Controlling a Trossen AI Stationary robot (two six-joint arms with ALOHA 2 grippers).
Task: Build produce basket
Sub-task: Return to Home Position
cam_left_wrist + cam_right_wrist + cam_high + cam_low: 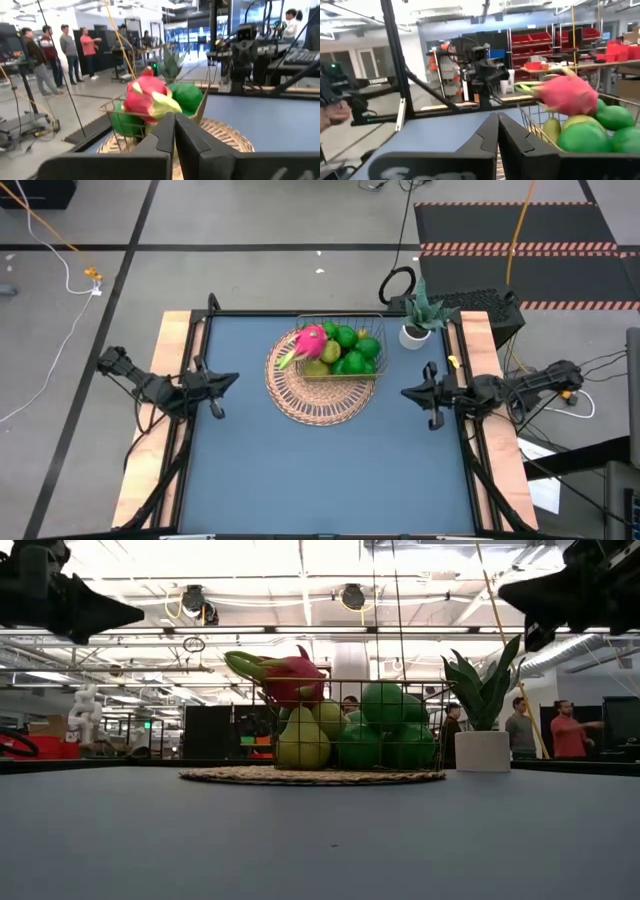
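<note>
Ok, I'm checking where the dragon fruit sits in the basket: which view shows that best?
The high view: the dragon fruit lies at the basket's left edge. The low and wrist views show it only side-on.

Grey concrete floor (250,220), striped black mat (510,225); bright ceiling lights (300,565); red bin shelving (535,45); people (65,47) standing.

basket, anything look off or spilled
Nothing spilled: all the fruit is in the basket. The basket sits off-centre on the mat, overhanging its far edge, and the dragon fruit perches on top, tips past the rim. Left gripper and right gripper are shut, off to the sides.
</note>
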